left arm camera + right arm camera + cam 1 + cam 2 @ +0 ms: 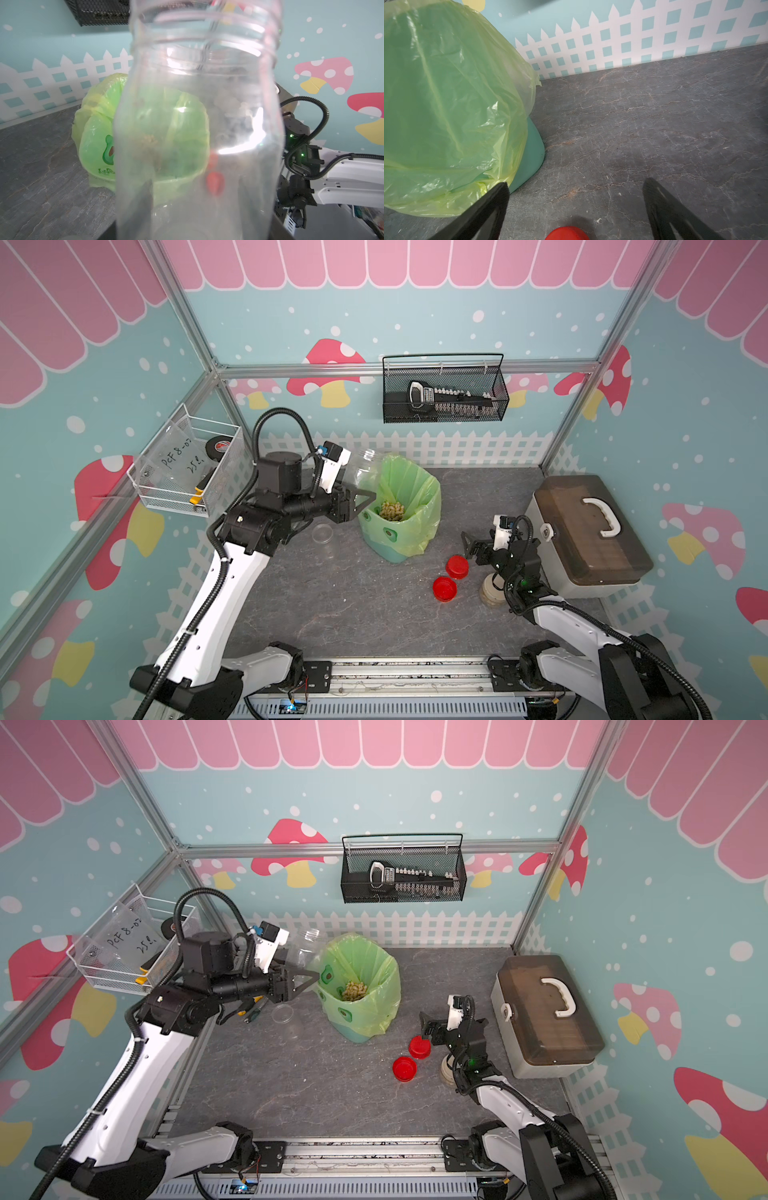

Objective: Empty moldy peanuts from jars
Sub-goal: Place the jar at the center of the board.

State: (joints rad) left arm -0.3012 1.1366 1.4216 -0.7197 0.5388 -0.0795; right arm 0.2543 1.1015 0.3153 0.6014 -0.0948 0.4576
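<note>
My left gripper (356,486) (302,969) is shut on a clear lidless jar (365,466) (305,946) (199,124), held by its base beside the left rim of the green-bagged bin (432,489) (390,977). This jar looks empty in the left wrist view. Moldy peanuts (392,511) (354,991) lie heaped inside the bin. A second clear jar (322,533) (282,1013) stands open on the table left of the bin. A squat jar with a beige lid (492,593) (446,1069) sits partly under my right arm. My right gripper (467,545) (426,1025) (576,182) hangs open above the table.
Two red lids (457,566) (444,588) lie on the table by the right gripper. A brown-lidded toolbox (590,526) stands at the right. Wire baskets hang on the left wall (187,464) and back wall (444,389). Pliers (253,1011) lie under my left arm.
</note>
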